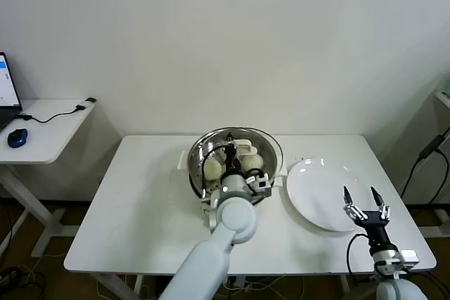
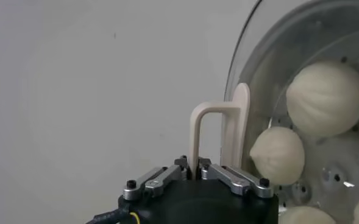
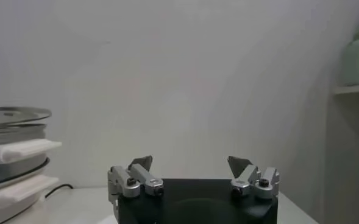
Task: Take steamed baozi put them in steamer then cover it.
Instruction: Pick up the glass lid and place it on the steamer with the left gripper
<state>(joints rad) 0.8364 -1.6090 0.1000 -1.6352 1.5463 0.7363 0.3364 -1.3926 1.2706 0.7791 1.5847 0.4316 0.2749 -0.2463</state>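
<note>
Smooth cream-white steamed baozi (image 2: 327, 97) lying inside the shiny perforated steamer (image 1: 204, 147) at table (image 1: 140, 201) centre. Clear glass cover (image 1: 271, 142) over it, white loop handle (image 2: 213, 131) pinched tight by left gripper (image 2: 194, 168). Round white plate (image 1: 316, 191) alongside; right gripper (image 1: 365, 205) above its near edge, spread wide, empty.

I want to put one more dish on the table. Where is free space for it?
Bare tabletop lies left of the steamer, up to the table's left edge. The right side is crowded: the white plate fills it, with the right end effector open beside it.
</note>
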